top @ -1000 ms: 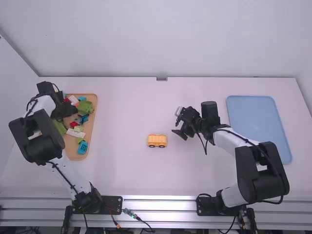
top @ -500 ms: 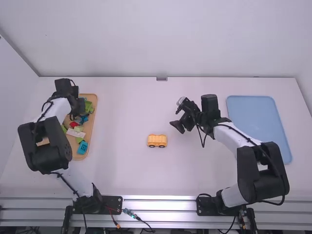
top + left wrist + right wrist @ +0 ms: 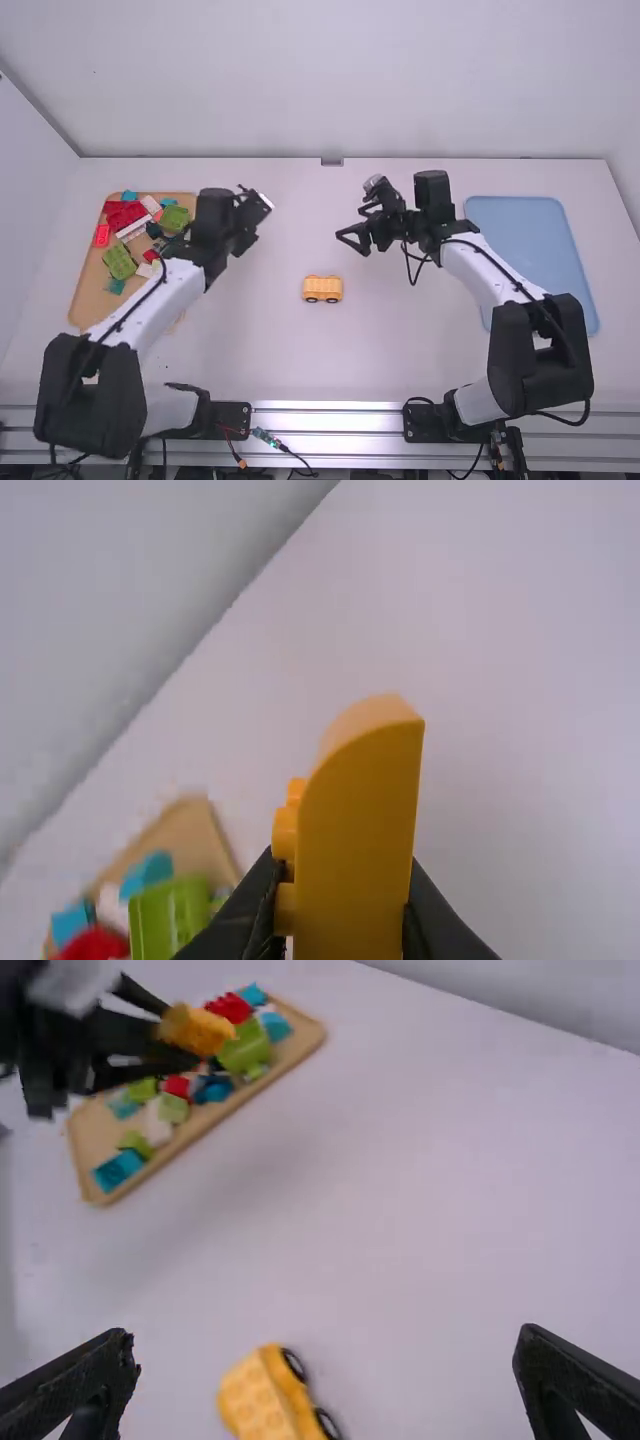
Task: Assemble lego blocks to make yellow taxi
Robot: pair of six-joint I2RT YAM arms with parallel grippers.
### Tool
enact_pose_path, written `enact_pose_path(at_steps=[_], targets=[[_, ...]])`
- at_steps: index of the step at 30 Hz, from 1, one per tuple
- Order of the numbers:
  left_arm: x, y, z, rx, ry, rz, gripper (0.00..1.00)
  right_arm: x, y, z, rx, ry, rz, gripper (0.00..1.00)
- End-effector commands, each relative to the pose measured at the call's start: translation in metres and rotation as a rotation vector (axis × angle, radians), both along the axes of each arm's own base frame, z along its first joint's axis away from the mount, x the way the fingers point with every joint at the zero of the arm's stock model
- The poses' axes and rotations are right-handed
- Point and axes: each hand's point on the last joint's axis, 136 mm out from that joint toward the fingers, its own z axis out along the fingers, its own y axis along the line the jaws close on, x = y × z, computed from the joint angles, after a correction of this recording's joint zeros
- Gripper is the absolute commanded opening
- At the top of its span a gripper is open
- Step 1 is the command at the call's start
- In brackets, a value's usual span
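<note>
At its wrist view's bottom centre, the left gripper [image 3: 345, 900] clasps a curved yellow block [image 3: 360, 830]; the right gripper [image 3: 326, 1336] gapes empty. Lopsided pressing could roll the wheeled base [image 3: 262, 1400]

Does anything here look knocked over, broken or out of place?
Nothing stands out. The yellow wheeled base stands upright on its wheels, the left end effector grips a curved yellow block, and the colored blocks are jumbled in their tray, with no visible damage.
</note>
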Motion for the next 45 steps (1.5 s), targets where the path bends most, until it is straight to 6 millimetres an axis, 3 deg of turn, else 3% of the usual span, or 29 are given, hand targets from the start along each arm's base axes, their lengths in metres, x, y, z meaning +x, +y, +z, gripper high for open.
enact_pose_path(at_steps=[1,9,16,20,27,32,45], targets=[[-0.017,-0.024,0.006,0.131,-0.050,-0.162,0.02,-0.012,0.011,0.015,0.094,0.037,0.090,0.99],[-0.046,-0.081,0.008,0.107,-0.110,-0.385,0.02,-0.029,0.019,0.018,0.178,0.105,0.186,0.99],[-0.055,-0.103,0.011,0.090,-0.119,-0.453,0.02,-0.039,0.031,0.012,0.196,0.140,0.240,0.99],[-0.061,-0.118,0.013,0.122,-0.141,-0.521,0.02,-0.043,0.033,0.015,0.215,0.154,0.258,0.93],[-0.065,-0.132,0.020,0.113,-0.174,-0.552,0.02,-0.047,0.034,0.016,0.227,0.181,0.269,0.84],[-0.071,-0.145,0.024,0.066,-0.186,-0.618,0.02,-0.054,0.043,0.015,0.223,0.185,0.295,0.83],[-0.082,-0.150,0.012,0.151,-0.162,-0.695,0.02,-0.051,0.031,-0.005,0.145,0.265,0.207,0.73]])
